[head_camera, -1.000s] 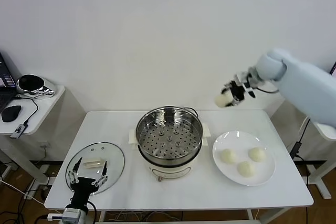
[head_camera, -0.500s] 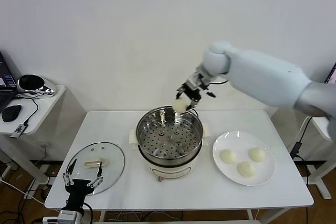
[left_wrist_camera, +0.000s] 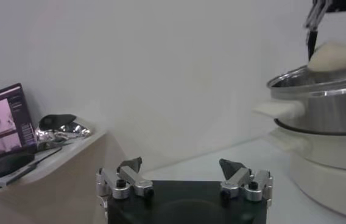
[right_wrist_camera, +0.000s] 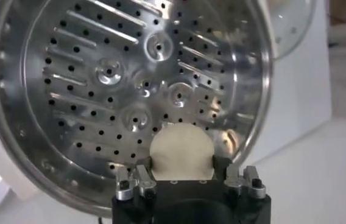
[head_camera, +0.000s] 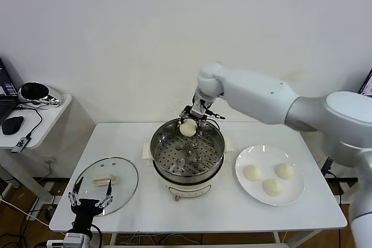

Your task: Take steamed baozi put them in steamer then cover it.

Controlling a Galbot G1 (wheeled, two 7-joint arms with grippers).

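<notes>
Over the far side of the steamer (head_camera: 170,170), hovered with the right gripper (head_camera: 189,124) clamped on one steamed baozi (head_camera: 186,129), above the rim and apart from the perforated tray (right_wrist_camera: 118,91) below. Seen from the right wrist, sat pinched between the two fingers, with the bare tray straight beneath. Judged as the loading step, first bun of four: nothing yet lying in the pot, three more buns (head_camera: 252,172) waiting on the white plate (head_camera: 293,194) to the right of the steamer on the table (head_camera: 221,216). Waited with the left gripper (head_camera: 90,199) spread open at the near left edge of the table, just beside the cover (head_camera: 125,173), which lay flat with its cream handle up, well apart from the pot. Called next, probably, for a short descent inside the steel wall, a release only once close to the tray, and a placement toward one side, so as to leave room for the other three before covering.
</notes>
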